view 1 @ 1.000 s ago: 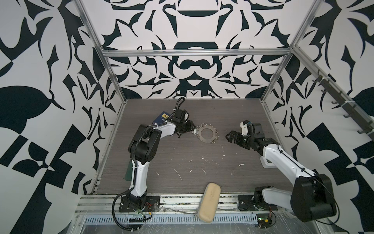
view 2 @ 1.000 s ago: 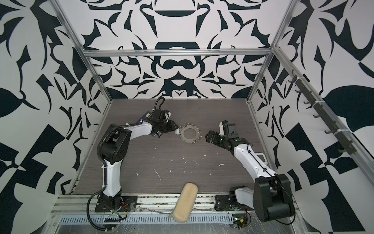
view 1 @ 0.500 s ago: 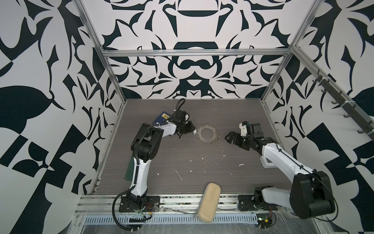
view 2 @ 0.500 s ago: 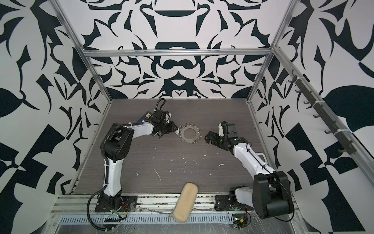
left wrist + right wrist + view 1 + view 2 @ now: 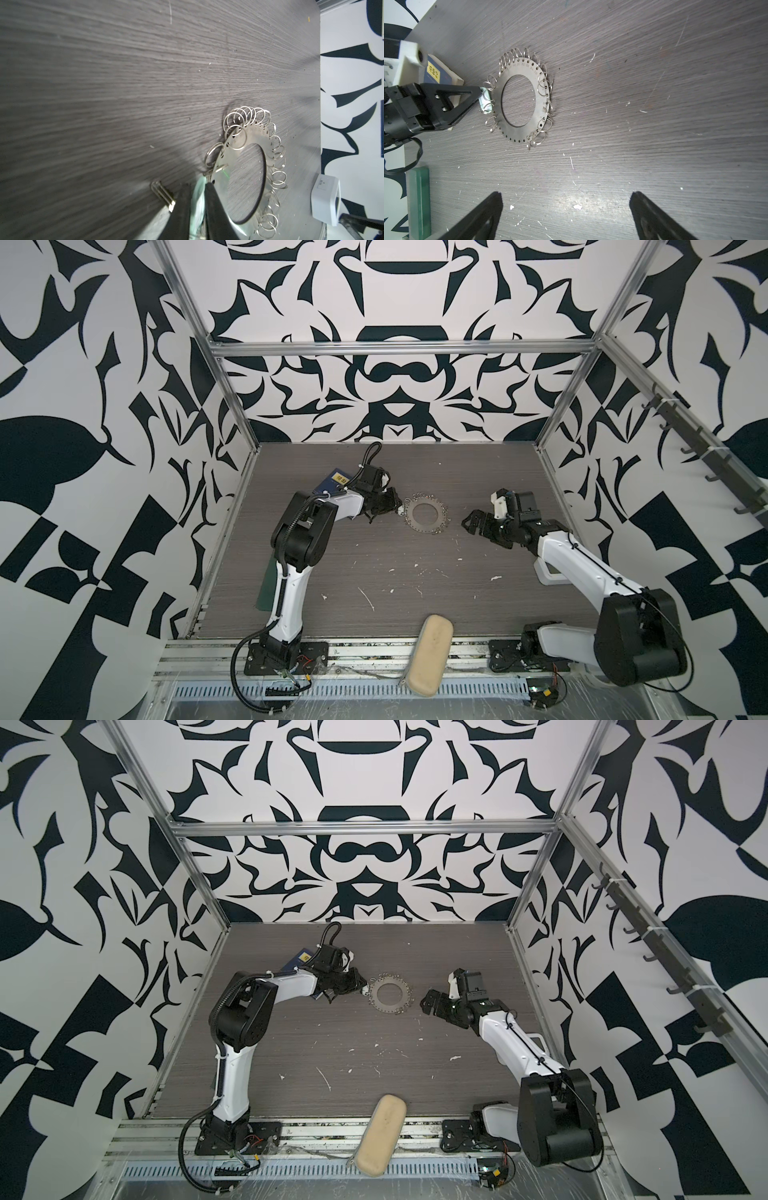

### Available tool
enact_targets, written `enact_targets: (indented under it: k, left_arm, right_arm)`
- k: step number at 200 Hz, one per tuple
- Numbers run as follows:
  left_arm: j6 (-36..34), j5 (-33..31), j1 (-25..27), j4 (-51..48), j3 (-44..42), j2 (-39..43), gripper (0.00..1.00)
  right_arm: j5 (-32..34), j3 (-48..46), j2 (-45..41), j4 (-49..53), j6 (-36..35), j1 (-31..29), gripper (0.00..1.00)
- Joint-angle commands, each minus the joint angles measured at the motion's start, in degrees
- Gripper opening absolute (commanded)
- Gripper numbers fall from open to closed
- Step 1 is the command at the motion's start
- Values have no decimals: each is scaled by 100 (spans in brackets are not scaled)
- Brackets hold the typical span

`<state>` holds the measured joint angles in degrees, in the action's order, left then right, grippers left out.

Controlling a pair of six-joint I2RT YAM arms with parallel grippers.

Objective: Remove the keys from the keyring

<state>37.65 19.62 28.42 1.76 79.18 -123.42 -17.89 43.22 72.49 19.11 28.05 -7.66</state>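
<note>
Jaws of right gripper (image 5: 565,197) are gaping wide, empty, over dark wood-grain counter (image 5: 457,601); wide flat grey metal keyring (image 5: 519,135) is lying there; left gripper (image 5: 199,185) jaws are pinching small silver keys (image 5: 485,102) by pale mint-green oval tag at its rim, not yet detached.

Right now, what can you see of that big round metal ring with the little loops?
The keyring is a flat, grey metal disc with a big round hole, tiny numbered holes along its rim, and many small wire loops. It lies on the dark table. The left pincer pinches the mint-tagged keys at its edge.
</note>
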Motion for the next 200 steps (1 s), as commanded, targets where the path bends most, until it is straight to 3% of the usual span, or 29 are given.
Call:
enact_targets:
  k: [1,50,131,200]
  left_arm:
    - [11,-2,27,20,32,-54,14]
    - [-165,-199,23,-219,-80,195,3]
    - [-41,-597,83,-129,-1089,1033,1]
    - [744,-1063,562,463,-2246,1705,3]
  right_arm:
    - [-46,209,-55,5,-90,-26,100]
    - [-83,222,-42,13,-52,-27,100]
    - [-253,98,152,-270,162,-34,100]
    - [-564,63,674,-753,534,-119,100]
